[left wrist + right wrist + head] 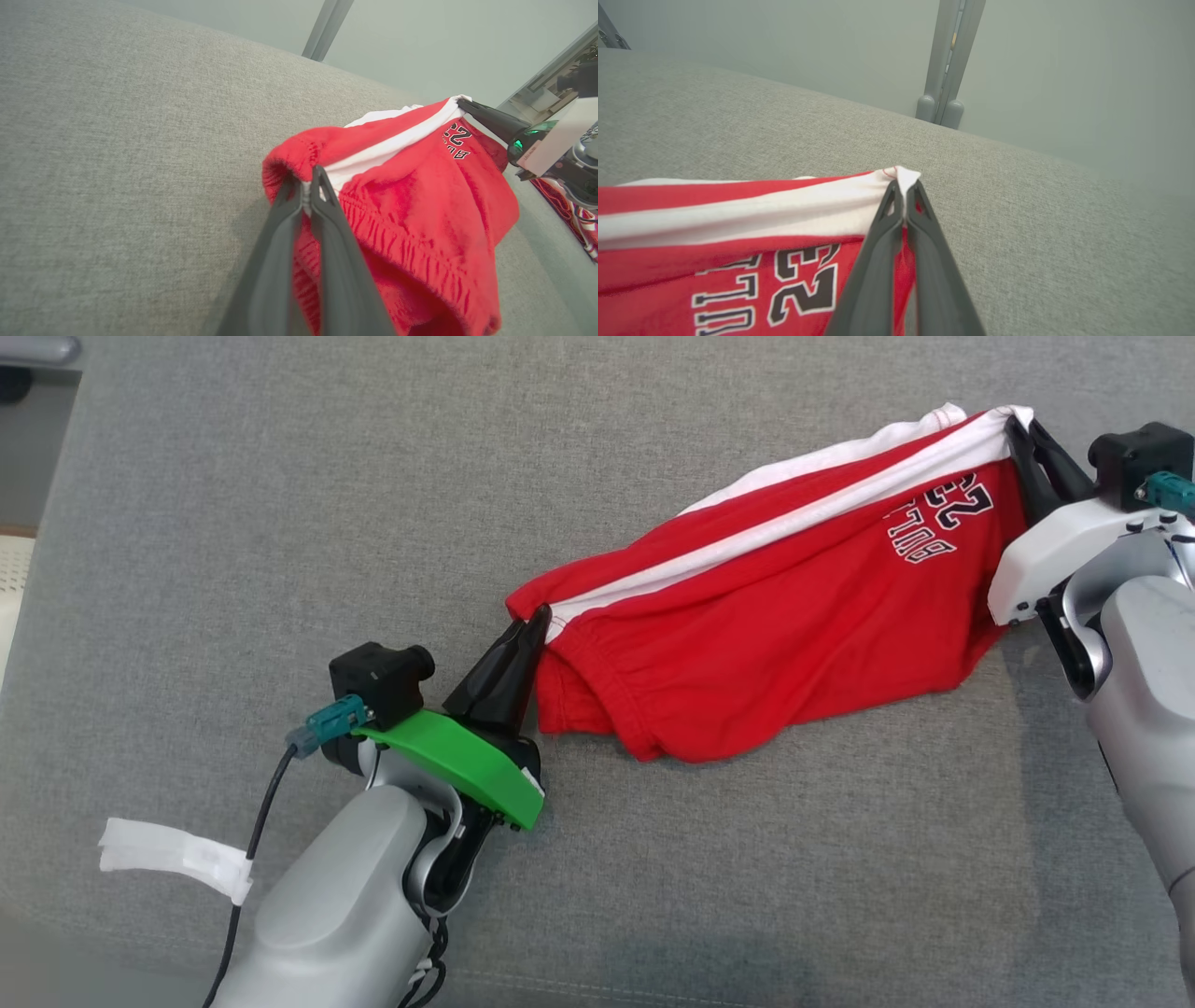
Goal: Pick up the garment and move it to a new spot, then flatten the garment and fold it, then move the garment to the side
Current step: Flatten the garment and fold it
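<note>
The garment (766, 616) is a pair of red shorts with a white side stripe and dark lettering, stretched between my two grippers above the grey surface. My left gripper (537, 618) is shut on its waistband end at the lower left; the left wrist view shows the dark fingers pinching the elastic edge of the garment (420, 210). My right gripper (1016, 429) is shut on the white-striped corner at the upper right, seen in the right wrist view at the corner of the garment (738, 219). The cloth hangs and sags below the stretched stripe.
A grey fabric surface (280, 523) spreads all around the garment. A white strip of tape (177, 854) wraps the cable on my left arm. A pale wall and a grey post (945, 60) stand beyond the far edge.
</note>
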Tool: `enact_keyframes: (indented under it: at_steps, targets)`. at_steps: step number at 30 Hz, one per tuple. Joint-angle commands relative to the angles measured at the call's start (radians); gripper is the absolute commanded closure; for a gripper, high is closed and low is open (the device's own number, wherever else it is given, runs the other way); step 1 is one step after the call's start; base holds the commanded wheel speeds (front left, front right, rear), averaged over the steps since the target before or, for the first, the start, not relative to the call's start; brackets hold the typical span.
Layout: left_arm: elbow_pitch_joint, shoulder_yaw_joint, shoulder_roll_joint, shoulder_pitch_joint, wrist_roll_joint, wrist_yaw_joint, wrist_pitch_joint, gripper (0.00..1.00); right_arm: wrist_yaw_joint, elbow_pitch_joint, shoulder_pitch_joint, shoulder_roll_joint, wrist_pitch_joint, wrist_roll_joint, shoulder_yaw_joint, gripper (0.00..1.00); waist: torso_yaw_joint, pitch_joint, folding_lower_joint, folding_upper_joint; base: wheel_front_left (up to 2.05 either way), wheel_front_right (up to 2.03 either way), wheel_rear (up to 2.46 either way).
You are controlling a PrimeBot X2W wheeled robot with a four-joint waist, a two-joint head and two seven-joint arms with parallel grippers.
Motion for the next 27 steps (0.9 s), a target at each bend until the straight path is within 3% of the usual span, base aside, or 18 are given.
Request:
enact_keyframes:
  at_steps: [1,8,9,10,11,12,27]
  targets:
    - [0.003,0.009,-0.005,-0.025,0.002,0.003,-0.002,1.00,-0.002,0.014,-0.031,-0.008,-0.007,0.006,0.005,1.00,0.019,0.024,-0.0001,0.0000,0.00,0.00,0.00]
    - [0.010,0.011,-0.015,-0.055,0.022,0.003,-0.002,0.98,-0.002,0.056,-0.075,-0.007,-0.012,0.001,0.018,1.00,0.026,0.044,-0.0001,0.0000,0.00,0.00,0.00]
    - [0.012,0.004,-0.016,-0.060,0.029,0.003,-0.002,0.64,-0.002,0.067,-0.077,-0.004,-0.013,0.005,0.017,1.00,0.026,0.045,-0.0001,0.0000,0.00,0.00,0.00]
    - [0.012,0.003,-0.018,-0.064,0.032,0.003,-0.002,0.21,-0.002,0.077,-0.079,-0.001,-0.013,0.008,0.015,0.78,0.026,0.046,-0.0001,0.0000,0.00,0.00,0.00]
    - [0.014,0.005,-0.020,-0.065,0.032,0.003,-0.002,0.00,-0.002,0.089,-0.079,0.004,-0.014,0.012,0.012,0.21,0.025,0.046,-0.0001,0.0000,0.00,0.00,0.00]
    - [0.015,0.008,-0.022,-0.065,0.034,0.003,-0.002,0.00,-0.002,0.097,-0.080,0.006,-0.015,0.014,0.011,0.00,0.025,0.045,-0.0001,0.0000,0.00,0.00,0.00]
    - [-0.025,0.151,-0.032,0.086,0.163,0.003,-0.001,0.00,-0.002,-0.023,0.137,0.022,-0.017,0.108,-0.014,0.00,0.001,-0.056,-0.0001,0.0000,0.00,0.00,0.00]
